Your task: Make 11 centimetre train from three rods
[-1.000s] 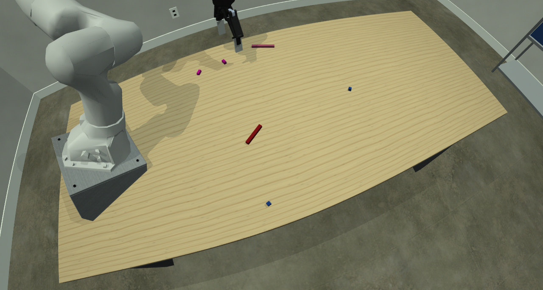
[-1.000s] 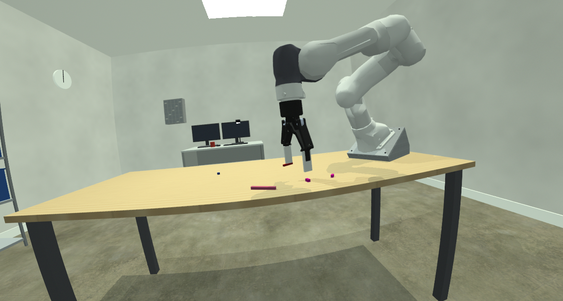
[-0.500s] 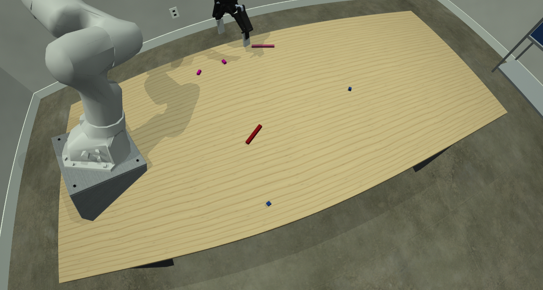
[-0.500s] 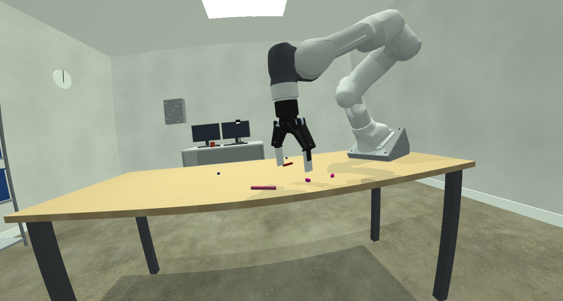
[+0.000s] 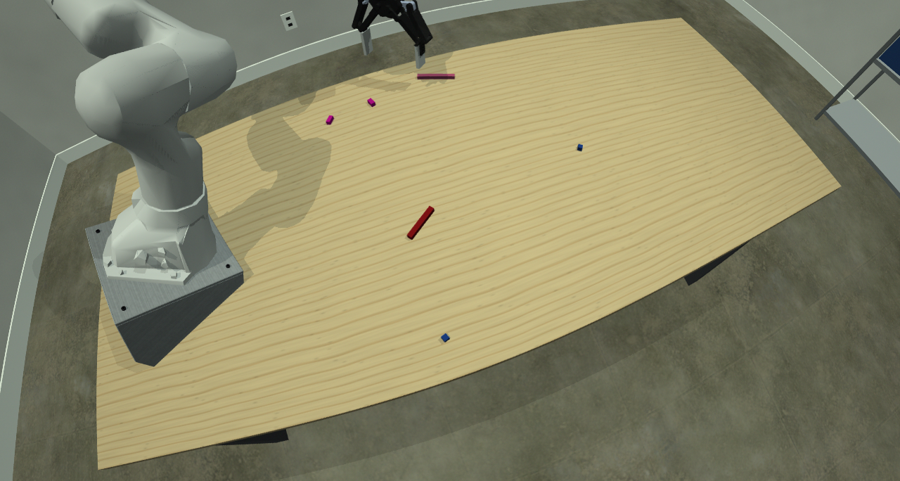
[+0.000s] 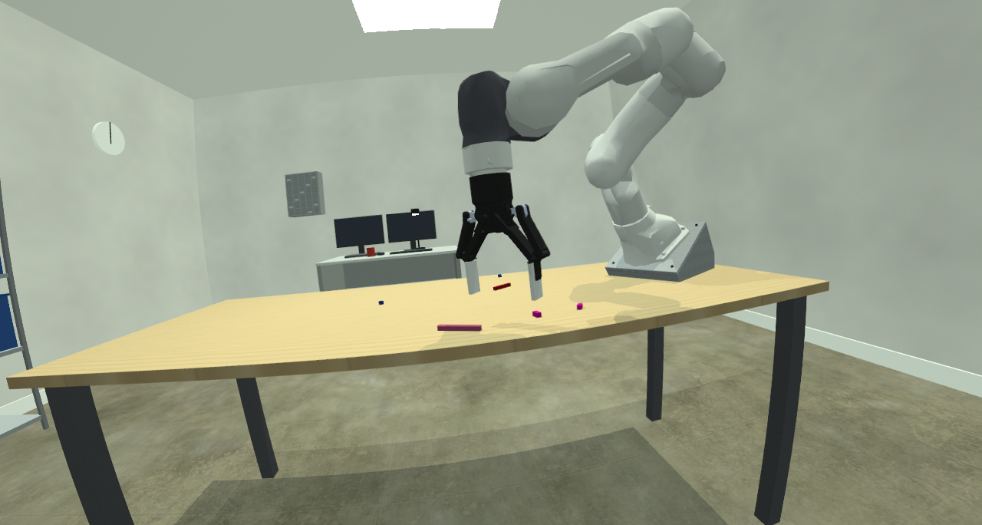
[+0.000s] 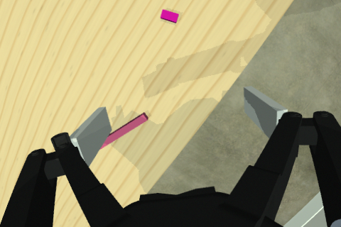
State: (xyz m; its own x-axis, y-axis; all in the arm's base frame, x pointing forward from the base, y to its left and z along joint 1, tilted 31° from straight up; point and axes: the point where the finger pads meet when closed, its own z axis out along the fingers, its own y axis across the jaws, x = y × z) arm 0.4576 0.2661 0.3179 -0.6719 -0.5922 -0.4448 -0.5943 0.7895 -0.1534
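Jaws spread to full width, holding nothing, hanging above the surface at its far edge. Seen from the wrist, 1 fingertip over the wood near one end of the pink rod, the other out past the edge over the floor.

Pink rod flat along that edge, just beside the jaws, touching no other rod. 2 magenta rods close by toward the base, apart from each other. Red rod at mid-surface, lying diagonally, alone. 2 blue rods, 1 well off to the right, 1 near the front edge. All 6 rods separate, none end to end. No containers anywhere on the surface.
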